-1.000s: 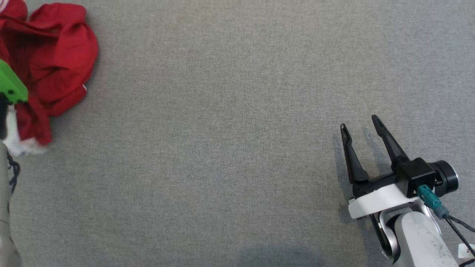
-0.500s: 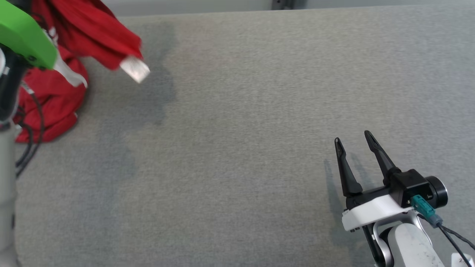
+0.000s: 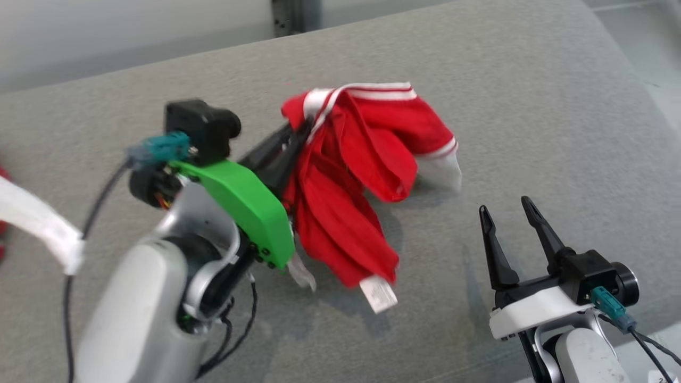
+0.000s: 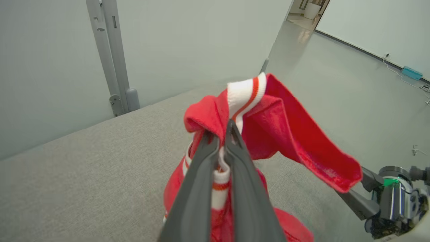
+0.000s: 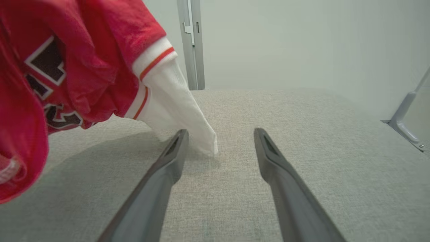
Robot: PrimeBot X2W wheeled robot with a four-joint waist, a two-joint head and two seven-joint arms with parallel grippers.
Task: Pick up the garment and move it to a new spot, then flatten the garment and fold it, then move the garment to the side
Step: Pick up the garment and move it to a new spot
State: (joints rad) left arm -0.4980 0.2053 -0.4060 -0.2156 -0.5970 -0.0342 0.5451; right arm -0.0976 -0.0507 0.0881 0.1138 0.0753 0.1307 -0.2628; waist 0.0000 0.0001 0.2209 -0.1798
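Pinching one red shirt by its striped trim, my left gripper holds it bunched over the grey table; just right of the shirt, my right gripper, second of two, stands spread wide and empty.

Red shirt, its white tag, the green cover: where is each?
Shirt (image 3: 356,175): head view, middle of the red cloth.
Tag (image 3: 379,294): head view, centre of the white label.
Green cover (image 3: 240,201): head view, its broad top face.
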